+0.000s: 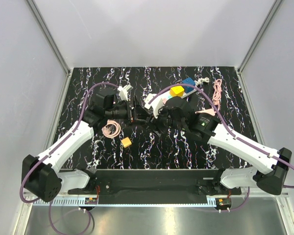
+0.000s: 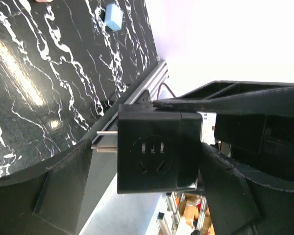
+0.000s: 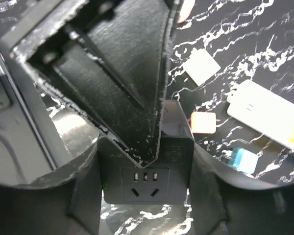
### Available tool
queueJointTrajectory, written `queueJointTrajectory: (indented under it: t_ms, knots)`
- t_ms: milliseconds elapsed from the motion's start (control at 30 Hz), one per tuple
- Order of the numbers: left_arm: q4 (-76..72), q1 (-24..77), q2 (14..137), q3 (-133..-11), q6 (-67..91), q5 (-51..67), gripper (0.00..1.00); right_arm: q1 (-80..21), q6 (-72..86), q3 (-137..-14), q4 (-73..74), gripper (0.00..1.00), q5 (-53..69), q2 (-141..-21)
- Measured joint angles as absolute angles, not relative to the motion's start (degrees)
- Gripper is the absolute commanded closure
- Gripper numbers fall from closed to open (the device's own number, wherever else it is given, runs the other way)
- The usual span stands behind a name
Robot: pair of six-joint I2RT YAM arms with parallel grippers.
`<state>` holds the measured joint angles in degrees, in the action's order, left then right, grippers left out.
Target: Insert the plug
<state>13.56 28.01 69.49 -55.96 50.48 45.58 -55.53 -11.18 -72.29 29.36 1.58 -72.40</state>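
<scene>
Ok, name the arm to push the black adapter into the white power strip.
Right, probably. The right gripper flanks the black adapter, and the white power strip lies close in its wrist view. The left gripper seems to leave the adapter's prongs uncovered.

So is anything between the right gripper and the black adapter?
Nothing visible. The right gripper flanks the black adapter on both sides. A finger of the left gripper lies across its top, not at its sides.

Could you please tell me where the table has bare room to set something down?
Free: far table strip, left of the blue block; the near patch between yellow cube and right arm. Crowded: centre, around black adapter and power strip.
</scene>
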Motion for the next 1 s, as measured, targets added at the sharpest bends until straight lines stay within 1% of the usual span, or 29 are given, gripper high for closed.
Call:
queueJointTrajectory:
  t_ms: [67, 100, 133, 167, 200, 233, 267, 300, 333, 400, 500, 633, 800, 1000]
  knots:
    - [13.3, 27.7, 69.5, -55.8, 50.4, 45.6, 1.00, -55.5, -10.6, -72.3, 29.3, 0.78, 1.1, -72.7]
    - [13.4, 27.6, 69.5, -55.7, 50.4, 45.6, 1.00, -55.6, -10.4, -72.3, 29.2, 0.82, 1.0, -72.8]
    - [13.4, 27.4, 69.5, -55.6, 50.4, 45.6, 0.98, -55.6, -10.3, -72.2, 28.9, 0.86, 1.0, -73.0]
    - [13.4, 27.2, 69.5, -55.5, 50.3, 45.6, 0.75, -55.6, -10.2, -72.1, 28.5, 0.92, 1.0, -73.1]
    - [13.3, 27.0, 69.4, -55.4, 50.3, 45.7, 0.61, -55.6, -10.1, -72.0, 28.3, 0.96, 1.0, -73.2]
    - [13.3, 26.7, 69.4, -55.3, 50.2, 46.0, 0.45, -55.6, -10.0, -71.9, 28.1, 1.00, 1.0, -73.3]
    - [13.3, 26.4, 69.4, -55.2, 50.0, 46.2, 0.19, -55.6, -10.0, -71.9, 27.9, 1.00, 0.9, -73.3]
    - [13.3, 26.1, 69.3, -55.2, 49.7, 46.4, 0.07, -55.6, -10.0, -71.8, 27.5, 1.00, 0.6, -73.5]
    - [13.5, 25.5, 69.3, -55.2, 49.3, 46.7, 0.03, -55.7, -10.0, -71.8, 27.0, 1.00, 0.4, -73.7]
    - [14.5, 23.3, 68.9, -55.5, 48.0, 47.4, 0.02, -55.9, -10.0, -71.8, 26.9, 1.00, -0.9, -74.4]
    - [18.2, 16.6, 68.7, -57.5, 44.3, 45.5, 0.01, -54.7, -10.1, -72.7, 31.0, 1.00, -2.6, -76.7]
    - [25.5, 8.9, 68.7, -60.9, 36.5, 36.8, 0.01, -48.9, -10.5, -79.7, 38.5, 1.00, -2.8, -84.2]
    - [32.9, 8.6, 67.3, -60.7, 26.4, 26.9, 0.01, -40.2, -11.0, -90.7, 44.2, 1.00, -2.1, -92.9]
    - [36.2, 8.6, 65.0, -56.1, 19.3, 22.3, 0.01, -32.8, -13.1, -103.3, 48.0, 1.00, 1.3, -104.7]
